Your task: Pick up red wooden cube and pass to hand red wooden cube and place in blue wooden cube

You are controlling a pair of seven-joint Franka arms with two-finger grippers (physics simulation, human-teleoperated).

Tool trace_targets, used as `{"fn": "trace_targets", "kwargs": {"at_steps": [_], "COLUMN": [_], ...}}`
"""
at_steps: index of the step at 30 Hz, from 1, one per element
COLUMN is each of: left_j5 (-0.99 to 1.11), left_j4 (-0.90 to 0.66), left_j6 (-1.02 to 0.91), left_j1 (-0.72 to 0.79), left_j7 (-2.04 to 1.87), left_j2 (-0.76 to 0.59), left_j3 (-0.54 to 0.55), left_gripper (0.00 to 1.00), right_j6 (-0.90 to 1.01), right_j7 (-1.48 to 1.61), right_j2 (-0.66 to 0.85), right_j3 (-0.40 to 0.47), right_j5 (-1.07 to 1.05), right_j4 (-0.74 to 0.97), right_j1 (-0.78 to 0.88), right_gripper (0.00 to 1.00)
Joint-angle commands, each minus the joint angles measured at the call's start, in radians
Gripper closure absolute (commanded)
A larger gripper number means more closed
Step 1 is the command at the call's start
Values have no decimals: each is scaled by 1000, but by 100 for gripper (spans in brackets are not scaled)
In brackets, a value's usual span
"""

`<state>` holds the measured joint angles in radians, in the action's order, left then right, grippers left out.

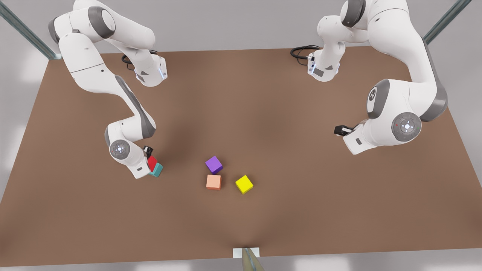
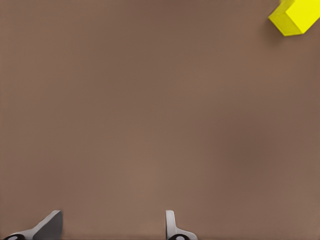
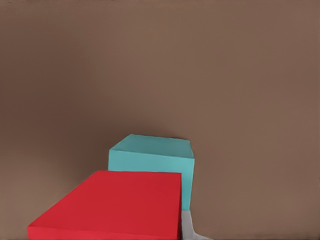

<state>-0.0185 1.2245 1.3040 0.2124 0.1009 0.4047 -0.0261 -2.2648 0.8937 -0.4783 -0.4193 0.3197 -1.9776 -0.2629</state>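
1. On the front view's left, the right gripper sits low over the brown table, clamped on the red wooden cube.
2. Red wooden cube is tilted between the fingers, its lower edge touching or just above the blue wooden cube; cannot tell which.
3. Right wrist view: red wooden cube close to the camera, blue wooden cube just behind and partly covered by it. One grey fingertip shows beside the red cube.
4. Blue wooden cube rests on the table, well apart from the other cubes.
5. Left gripper is on the front view's right, held above the table, waiting; nothing between its fingers.
6. Left wrist view: two fingertips spread apart over bare table, yellow cube at the frame corner.
7. Near table middle: purple cube, salmon-orange cube just beside it toward the near edge, yellow cube near both on the front view's right.
8. Black cables lie by the arm bases at the far edge.
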Motion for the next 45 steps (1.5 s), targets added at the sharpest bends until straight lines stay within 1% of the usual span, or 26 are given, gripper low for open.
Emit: {"fn": "trace_targets", "kwargs": {"at_steps": [1, 2, 3, 4, 22, 29, 36, 40, 43, 44, 45], "left_j5": [2, 3, 3, 5, 6, 6, 8, 9, 9, 9, 9], "left_j4": [0, 0, 0, -2, 0, -2, -2, -2, -3, -3, -3], "left_j6": [-2, -2, -3, -3, -2, -5, -2, -2, 0, -2, -2], "left_j1": [1, 1, 1, 1, -1, -1, -1, -4, -5, -5, -5], "left_j7": [-84, -81, -79, -79, -79, -79, -78, -78, -79, -79, -79], "left_j2": [0, 5, 5, 5, 6, 5, 6, 6, 6, 6, 5], "left_j3": [0, 0, 0, 0, 0, -2, -2, -2, -2, -2, -2], "left_gripper": [0, 0, 0, 0, 0, 0, 0, 0, 0, 0, 0], "right_j6": [36, 37, 37, 39, 39, 65, 145, 234, 341, 464, 571], "right_j7": [-162, -163, -170, -170, -168, -147, -147, -148, -191, -332, -404], "right_j2": [-2, 0, 0, 0, -29, -34, -20, -20, -33, -33, -60], "right_j3": [0, 0, 0, 0, -1, -3, -27, -49, -64, -62, -61], "right_j5": [-45, -45, -45, -45, -62, -64, -99, -120, -160, -160, -159], "right_j4": [2, 0, 2, 3, 20, 62, 109, 180, 310, 414, 537], "right_j1": [1, 1, 2, 2, 4, 5, 7, 8, 33, 62, 67], "right_gripper": [43, 36, 16, 0, 0, 0, 0, 0, 0, 0, 0]}}
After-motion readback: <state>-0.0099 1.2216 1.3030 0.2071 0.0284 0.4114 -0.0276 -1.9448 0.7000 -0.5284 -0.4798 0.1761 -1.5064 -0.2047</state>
